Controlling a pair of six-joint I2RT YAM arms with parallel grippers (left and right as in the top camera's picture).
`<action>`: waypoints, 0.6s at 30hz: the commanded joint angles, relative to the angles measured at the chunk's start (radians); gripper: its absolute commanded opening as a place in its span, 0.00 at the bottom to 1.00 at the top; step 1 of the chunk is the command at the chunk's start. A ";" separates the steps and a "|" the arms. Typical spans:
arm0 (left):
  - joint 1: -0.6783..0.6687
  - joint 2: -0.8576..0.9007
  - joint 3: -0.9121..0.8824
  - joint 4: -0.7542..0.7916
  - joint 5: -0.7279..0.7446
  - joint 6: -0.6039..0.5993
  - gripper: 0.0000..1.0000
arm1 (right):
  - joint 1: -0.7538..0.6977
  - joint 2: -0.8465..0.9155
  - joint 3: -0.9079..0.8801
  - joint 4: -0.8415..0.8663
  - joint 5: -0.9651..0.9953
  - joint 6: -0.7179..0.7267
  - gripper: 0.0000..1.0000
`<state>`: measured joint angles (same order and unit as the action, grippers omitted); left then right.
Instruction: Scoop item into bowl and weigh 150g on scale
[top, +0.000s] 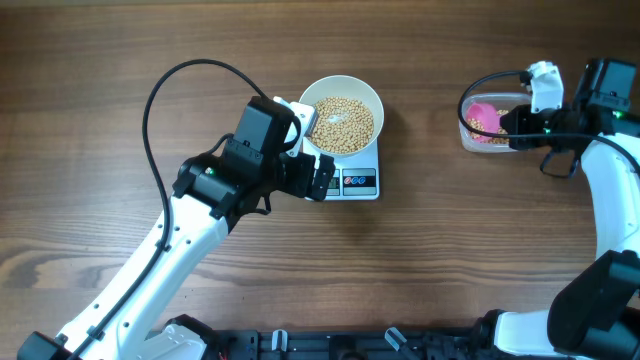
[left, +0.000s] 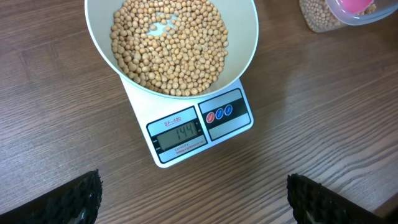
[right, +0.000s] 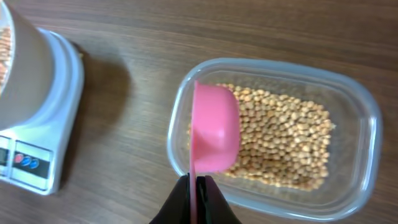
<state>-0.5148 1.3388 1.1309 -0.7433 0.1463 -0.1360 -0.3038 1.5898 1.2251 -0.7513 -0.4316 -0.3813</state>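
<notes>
Left gripper hangs wide open near the scale, which carries the bowl full of beans. Display reads 144, just short! Far right, right gripper is clamped on the pink scoop over the tub. I'd say one small top-up remains.

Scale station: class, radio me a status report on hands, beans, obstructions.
Left hand open, short of scale. Right hand shut on pink scoop over tub. Bowl of beans on scale, display 144. Nothing seen blocking.

bowl cropped at top edge, scale cut off left
</notes>
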 joint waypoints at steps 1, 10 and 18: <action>0.007 -0.003 0.015 0.002 -0.006 -0.006 1.00 | -0.029 0.008 -0.006 -0.008 -0.122 0.063 0.04; 0.007 -0.003 0.015 0.002 -0.006 -0.006 1.00 | -0.145 0.008 -0.006 -0.006 -0.154 0.183 0.04; 0.007 -0.003 0.015 0.002 -0.006 -0.006 1.00 | -0.239 0.008 -0.006 -0.005 -0.302 0.312 0.04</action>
<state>-0.5148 1.3388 1.1309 -0.7433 0.1463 -0.1364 -0.5133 1.5898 1.2251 -0.7559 -0.5743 -0.1360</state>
